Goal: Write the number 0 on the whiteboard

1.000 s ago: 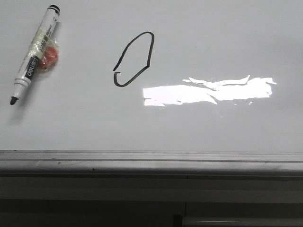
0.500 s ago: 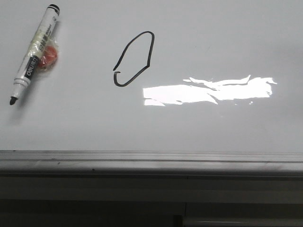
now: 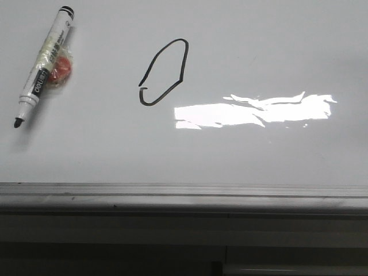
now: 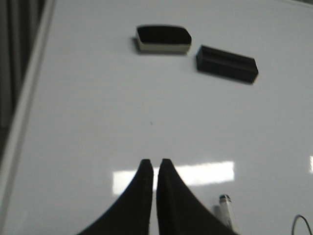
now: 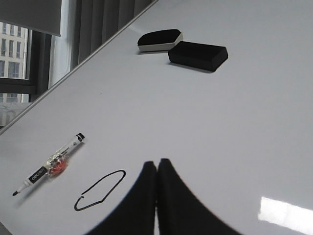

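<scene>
The number 0 is a thin black lopsided loop drawn on the whiteboard, left of a bright glare patch; the right wrist view shows the number 0 too. A white marker with a black cap and bare tip lies loose at the far left, an orange blob taped to it. In the right wrist view the marker lies beyond the loop. My right gripper is shut and empty above the board, beside the loop. My left gripper is shut and empty, with the marker just off to one side.
Two erasers rest at the far end of the board: a white-backed eraser and a black eraser, also seen as the white-backed eraser and the black eraser. The board's grey metal frame runs along the near edge. Window blinds stand beyond one side.
The marker has not moved on the board; the loop and everything else look the same.
</scene>
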